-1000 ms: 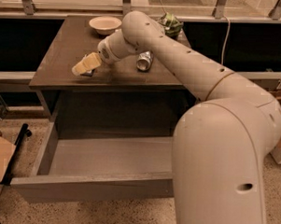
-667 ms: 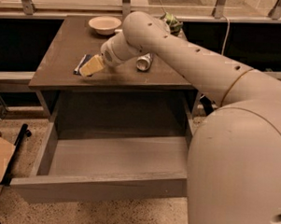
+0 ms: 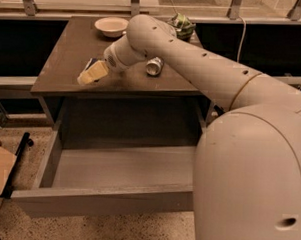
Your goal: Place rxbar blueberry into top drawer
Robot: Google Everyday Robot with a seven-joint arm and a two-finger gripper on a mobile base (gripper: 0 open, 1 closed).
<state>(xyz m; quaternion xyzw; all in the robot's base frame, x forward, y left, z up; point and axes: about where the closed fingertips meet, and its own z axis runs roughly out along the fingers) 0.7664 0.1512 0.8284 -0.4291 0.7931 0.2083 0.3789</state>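
Cream two-finger gripper (image 3: 91,72) low over dark brown worktop (image 3: 63,58), front-left corner. Dark blue flat rxbar blueberry (image 3: 91,63) seemingly touching gripper's far side. Grip state: cannot tell. Open grey top drawer (image 3: 102,202) below front edge.

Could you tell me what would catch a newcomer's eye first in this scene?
The robot's big white arm fills the right side, reaching over the dark table with its claw low near the front left edge. Below, the top drawer stands pulled wide open. A bowl, a can and a green bag lie farther back on the table.
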